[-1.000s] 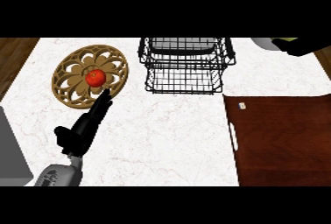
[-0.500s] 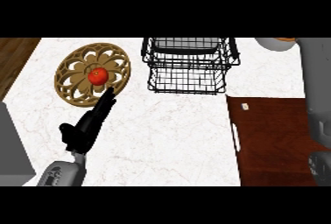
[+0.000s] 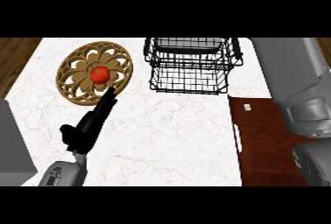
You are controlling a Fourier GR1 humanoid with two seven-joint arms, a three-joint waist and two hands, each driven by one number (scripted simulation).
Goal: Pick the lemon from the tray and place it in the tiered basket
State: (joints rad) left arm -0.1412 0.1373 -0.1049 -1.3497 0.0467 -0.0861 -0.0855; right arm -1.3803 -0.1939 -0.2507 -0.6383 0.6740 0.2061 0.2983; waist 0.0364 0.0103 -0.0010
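1. The left hand (image 3: 89,124) comes up from the lower left on a grey forearm (image 3: 65,175) and is angled up and to the right toward the tray (image 3: 76,94).
2. Its fingers (image 3: 103,105) are straight and pressed together, pinching nothing. The thumb (image 3: 68,130) sticks out to the left.
3. The fingertips overlap the tray's lower rim in the head view (touching or hovering above it, cannot tell).
4. The red fruit (image 3: 100,75) is round and red rather than lemon yellow. It sits at the centre of the round, ornate wooden tray, just beyond the fingertips and apart from them.
5. The tiered basket (image 3: 192,65) is black wire and stands upright on the white marble counter (image 3: 174,140), to the right of the tray at the far edge. Nothing shows inside it.
6. The right forearm (image 3: 294,83) is a large grey shape along the right edge. Its hand is out of view, so the state of its fingers cannot be told.
7. A dark brown board (image 3: 265,144) lies at the lower right on the counter, with a small white tag (image 3: 248,106) near its top corner.
8. A grey block (image 3: 13,140) sits at the left edge.
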